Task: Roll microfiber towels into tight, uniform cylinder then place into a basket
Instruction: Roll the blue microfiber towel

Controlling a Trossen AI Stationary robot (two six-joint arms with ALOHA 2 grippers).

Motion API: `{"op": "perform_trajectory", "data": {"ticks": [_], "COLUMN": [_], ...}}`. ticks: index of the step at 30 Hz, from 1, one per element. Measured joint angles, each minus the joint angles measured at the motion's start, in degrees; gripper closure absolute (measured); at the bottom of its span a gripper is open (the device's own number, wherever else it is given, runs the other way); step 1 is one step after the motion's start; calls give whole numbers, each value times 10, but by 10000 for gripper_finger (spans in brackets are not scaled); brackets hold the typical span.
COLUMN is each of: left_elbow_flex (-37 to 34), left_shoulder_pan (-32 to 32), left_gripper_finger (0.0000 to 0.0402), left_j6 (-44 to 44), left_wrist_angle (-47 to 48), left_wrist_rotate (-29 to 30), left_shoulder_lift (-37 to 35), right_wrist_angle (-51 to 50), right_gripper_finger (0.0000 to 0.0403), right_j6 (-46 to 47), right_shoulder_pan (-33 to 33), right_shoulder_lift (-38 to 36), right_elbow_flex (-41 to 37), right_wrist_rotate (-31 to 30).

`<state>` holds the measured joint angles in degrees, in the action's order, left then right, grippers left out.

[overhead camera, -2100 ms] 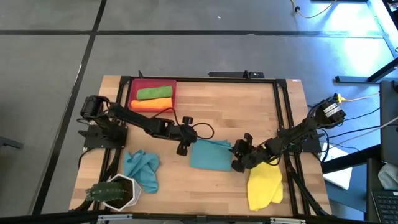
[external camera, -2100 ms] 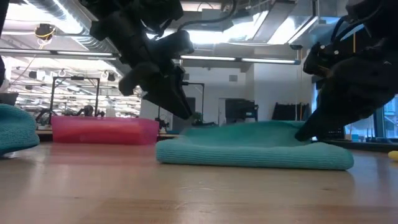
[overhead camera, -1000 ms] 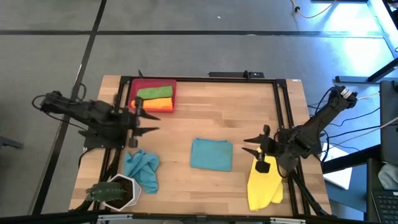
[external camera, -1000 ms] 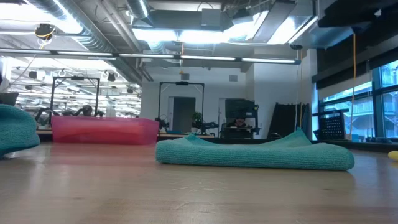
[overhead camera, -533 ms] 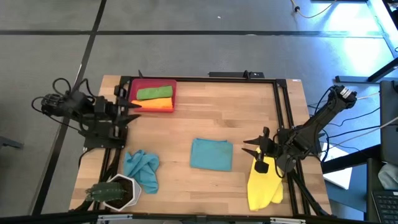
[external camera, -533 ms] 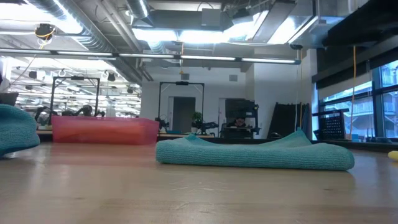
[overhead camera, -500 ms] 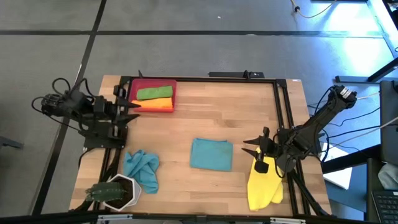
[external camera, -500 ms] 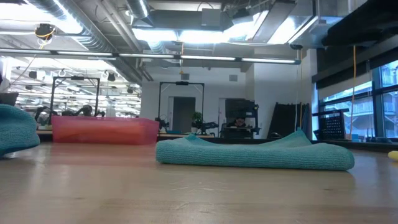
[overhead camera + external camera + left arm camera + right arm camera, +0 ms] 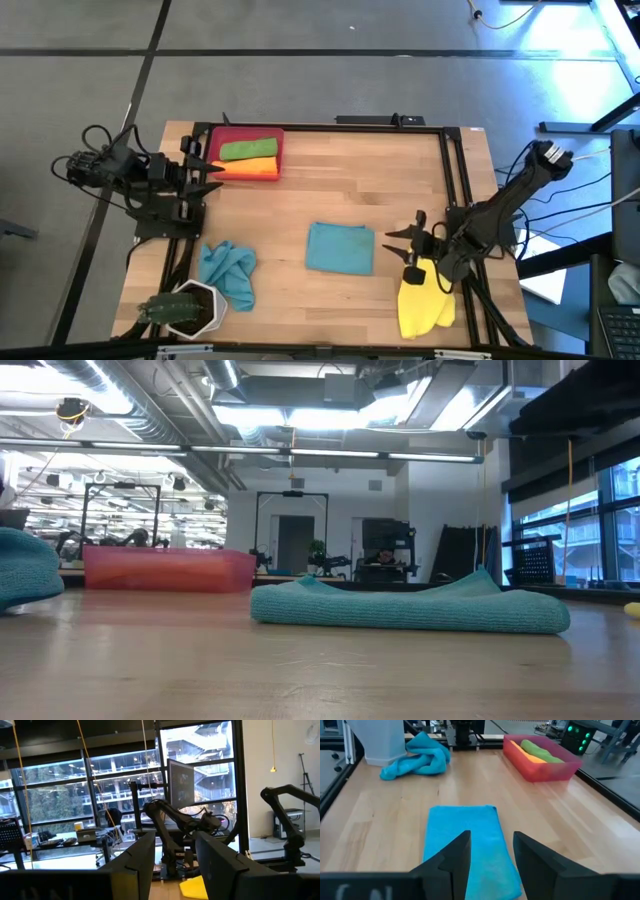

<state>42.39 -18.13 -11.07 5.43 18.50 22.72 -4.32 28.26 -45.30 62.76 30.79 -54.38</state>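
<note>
A folded teal towel (image 9: 340,248) (image 9: 410,608) lies flat at the table's middle. The red basket (image 9: 213,150) (image 9: 540,770) at the far left holds a green roll (image 9: 248,149) and an orange roll (image 9: 245,168). A crumpled teal towel (image 9: 228,272) lies near left, and a yellow towel (image 9: 425,297) lies near right. My left gripper (image 9: 208,172) stands open beside the basket's left wall, level and touching nothing. My right gripper (image 9: 405,245) (image 9: 490,855) hangs open just right of the folded teal towel, over the yellow towel's far edge.
A white pot with a plant (image 9: 186,308) stands at the near left corner, next to the crumpled towel. A black frame (image 9: 450,180) runs along the table's far and right sides. Bare wood shows between the basket and the folded towel.
My left gripper has drawn back toward the table's left edge, from the folded teal towel's left edge to beside the basket's left wall, then kept still. My right gripper has risen and edged away from the folded teal towel. No towel has moved.
</note>
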Motion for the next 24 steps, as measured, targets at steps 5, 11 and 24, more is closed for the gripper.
{"op": "perform_trajectory", "data": {"ticks": [5, 11, 24], "left_elbow_flex": [0, -5, -22], "left_shoulder_pan": [0, 0, -1], "left_gripper_finger": [270, 270, 270], "left_j6": [21, 70, 79], "left_wrist_angle": [-1, -45, -247], "left_wrist_rotate": [0, -51, -106], "left_shoulder_lift": [0, 29, 389], "right_wrist_angle": [76, 172, 254], "right_gripper_finger": [254, 254, 194], "right_j6": [-17, -95, -251], "right_shoulder_pan": [0, 0, 1], "right_shoulder_lift": [54, 123, 147], "right_elbow_flex": [0, 0, 0], "right_wrist_rotate": [1, 4, 93]}}
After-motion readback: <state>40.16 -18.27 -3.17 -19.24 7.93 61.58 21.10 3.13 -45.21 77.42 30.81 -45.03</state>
